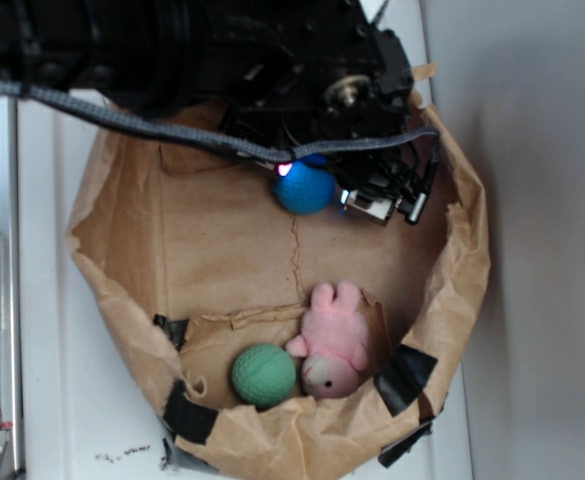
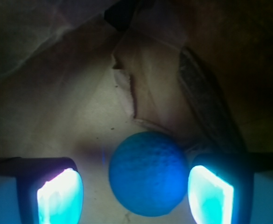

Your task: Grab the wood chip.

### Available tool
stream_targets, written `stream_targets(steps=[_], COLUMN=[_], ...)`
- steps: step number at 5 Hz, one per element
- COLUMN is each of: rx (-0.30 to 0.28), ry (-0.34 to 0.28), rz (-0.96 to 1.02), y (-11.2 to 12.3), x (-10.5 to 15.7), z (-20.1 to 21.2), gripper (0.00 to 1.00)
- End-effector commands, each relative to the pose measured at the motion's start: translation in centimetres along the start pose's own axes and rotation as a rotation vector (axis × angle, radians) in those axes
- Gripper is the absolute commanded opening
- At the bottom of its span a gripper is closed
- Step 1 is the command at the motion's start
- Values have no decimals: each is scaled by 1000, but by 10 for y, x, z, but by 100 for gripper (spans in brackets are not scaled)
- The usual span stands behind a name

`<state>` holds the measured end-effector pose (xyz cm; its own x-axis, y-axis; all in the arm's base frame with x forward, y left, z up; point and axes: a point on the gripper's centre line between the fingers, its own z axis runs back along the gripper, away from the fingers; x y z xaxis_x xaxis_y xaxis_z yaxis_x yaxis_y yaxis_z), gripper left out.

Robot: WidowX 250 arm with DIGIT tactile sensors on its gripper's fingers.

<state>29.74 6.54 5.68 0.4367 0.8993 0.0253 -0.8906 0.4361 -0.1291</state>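
The wood chip (image 2: pixel 206 102) lies flat on the brown paper at the right of the wrist view, a long rough strip running from upper middle down toward the right pad, its near end just beside the blue ball (image 2: pixel 148 173). Your end effector (image 2: pixel 135 193) stands open, and it is the ball, not the chip, that sits between the 2 glowing pads (image 2: pixel 210 196). To take the chip cleanly, you should shift right and forward until the strip lies between the pads, turn so they close across its narrow width, and keep clear of the torn paper flap (image 2: pixel 127 88) beside it. From the exterior camera the chip is hidden, probably under the arm, which also covers much of the paper bag (image 1: pixel 122 300). The chip's lower end fades into shadow by the right pad, so its full length is unclear.
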Motion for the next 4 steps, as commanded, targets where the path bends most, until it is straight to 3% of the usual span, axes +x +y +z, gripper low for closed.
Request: stream_targets(steps=[1, 3, 4], rx=[-43, -24, -31], ry=[-45, -129, -130], rz=[-37, -104, -96], y=[14, 45, 39], x=[15, 43, 68], z=[21, 21, 18], gripper=[100, 100, 100])
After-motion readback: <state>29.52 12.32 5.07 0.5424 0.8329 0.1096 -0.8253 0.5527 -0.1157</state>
